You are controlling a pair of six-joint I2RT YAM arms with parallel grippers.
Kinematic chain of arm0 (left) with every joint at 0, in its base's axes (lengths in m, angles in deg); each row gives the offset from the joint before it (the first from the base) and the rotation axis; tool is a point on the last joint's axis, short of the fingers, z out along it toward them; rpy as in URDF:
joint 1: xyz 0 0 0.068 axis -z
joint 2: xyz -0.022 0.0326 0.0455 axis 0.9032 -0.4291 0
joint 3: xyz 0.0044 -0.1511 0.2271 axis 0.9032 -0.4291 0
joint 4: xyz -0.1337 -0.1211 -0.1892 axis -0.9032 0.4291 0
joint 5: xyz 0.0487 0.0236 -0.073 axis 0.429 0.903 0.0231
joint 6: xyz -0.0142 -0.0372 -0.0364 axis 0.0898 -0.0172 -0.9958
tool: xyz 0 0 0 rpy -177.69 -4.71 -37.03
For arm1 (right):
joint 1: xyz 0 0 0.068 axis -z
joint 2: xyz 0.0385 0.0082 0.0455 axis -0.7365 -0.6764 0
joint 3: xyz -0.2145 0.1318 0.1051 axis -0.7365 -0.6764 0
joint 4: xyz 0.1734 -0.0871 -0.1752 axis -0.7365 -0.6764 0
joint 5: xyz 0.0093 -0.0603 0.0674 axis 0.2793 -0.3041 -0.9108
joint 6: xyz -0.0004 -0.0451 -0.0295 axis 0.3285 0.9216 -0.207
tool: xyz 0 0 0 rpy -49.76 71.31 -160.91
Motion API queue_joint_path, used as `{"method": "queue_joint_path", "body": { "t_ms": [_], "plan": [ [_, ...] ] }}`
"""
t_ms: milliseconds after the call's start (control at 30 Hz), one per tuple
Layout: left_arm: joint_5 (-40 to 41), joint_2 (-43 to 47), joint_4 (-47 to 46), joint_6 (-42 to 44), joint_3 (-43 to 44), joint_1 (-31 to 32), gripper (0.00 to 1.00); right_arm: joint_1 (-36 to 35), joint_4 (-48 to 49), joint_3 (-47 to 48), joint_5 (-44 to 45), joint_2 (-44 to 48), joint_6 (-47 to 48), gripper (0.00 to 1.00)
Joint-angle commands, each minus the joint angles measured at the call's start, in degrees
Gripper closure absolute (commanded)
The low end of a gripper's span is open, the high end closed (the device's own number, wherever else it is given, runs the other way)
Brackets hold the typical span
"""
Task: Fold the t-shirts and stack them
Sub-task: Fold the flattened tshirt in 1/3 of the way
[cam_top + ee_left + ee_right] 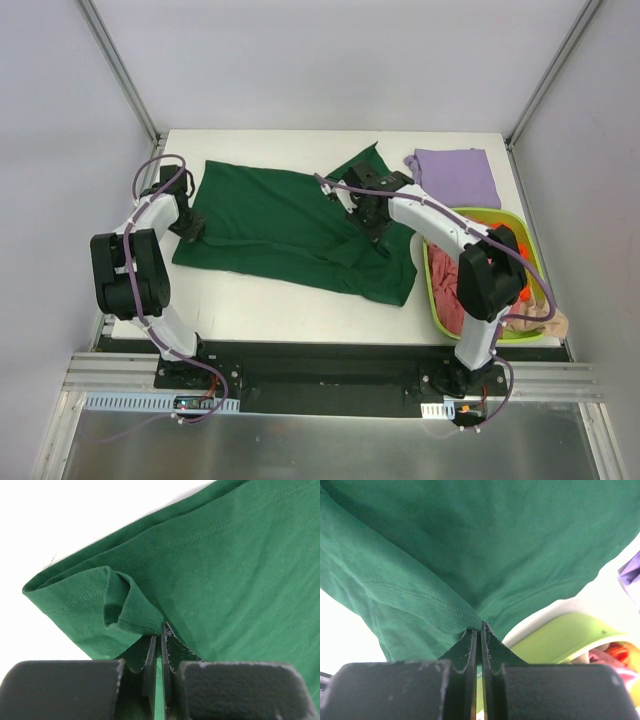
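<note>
Bare table strip (pixel 250 310) nearside; lime basket (pixel 432 295) at right.

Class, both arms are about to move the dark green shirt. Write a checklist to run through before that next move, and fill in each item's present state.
1. Left jaws shut on the dark green shirt near a hemmed corner: ok.
2. Right jaws shut on the same shirt at a stitched edge: ok.
3. Cloth flat between the two grips: not ok, it is rumpled around the right jaws.
4. Number of layers in each grip: cannot tell.
5. Purple shirt folded at the far right corner: ok.
6. Basket clear of the green cloth's edge: cannot tell, they lie very close.
</note>
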Motion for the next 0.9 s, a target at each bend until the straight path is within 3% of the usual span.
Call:
{"method": "queue_joint_path", "body": {
  "t_ms": [0,367,433,500,533,567,600,633,667,700,733,867],
  "plan": [
    [1.4,-1.24,0.83,1.82,2.66,0.21,1.0,0.76,0.41,3.81,2.55,-2.29,11.64,1.0],
    [4.29,-2.65,2.32,1.92,3.8,0.12,1.0,2.25,1.38,9.7,3.61,-10.47,20.01,0.98],
    [4.91,-2.74,2.85,2.0,4.06,0.12,1.0,2.6,2.08,10.75,3.26,-11.26,20.01,0.88],
    [5.7,-2.74,3.29,2.09,4.85,0.12,0.96,2.69,3.22,11.02,3.26,-11.79,20.01,0.87],
    [6.05,-2.83,3.55,2.26,5.64,0.12,0.92,2.78,3.92,11.28,3.69,-11.97,19.57,0.87],
    [6.31,-3.09,3.99,2.44,6.52,0.12,0.75,2.87,4.54,11.46,4.39,-12.14,18.87,0.84],
    [6.23,-3.44,4.51,2.79,7.48,0.12,0.51,2.87,4.54,12.07,5.36,-12.58,18.17,0.67],
    [5.71,-3.97,5.65,3.05,9.15,0.21,0.32,3.04,4.8,12.68,6.5,-12.67,16.86,0.56],
    [5.26,-4.32,6.97,3.4,10.29,0.12,0.17,3.13,4.98,13.3,8.16,-12.84,15.54,0.49],
    [5.26,-4.15,7.59,3.76,11.35,0.12,0.09,3.04,5.07,13.65,9.57,-12.58,13.96,0.44],
    [5.7,-3.54,8.46,3.85,12.14,0.12,0.01,3.04,5.77,13.74,11.33,-12.06,11.86,0.38],
    [5.88,1.64,9.09,4.2,12.51,0.12,0.01,4.18,10.24,10.86,17.05,-5.66,-0.61,0.22]
  ]
}}
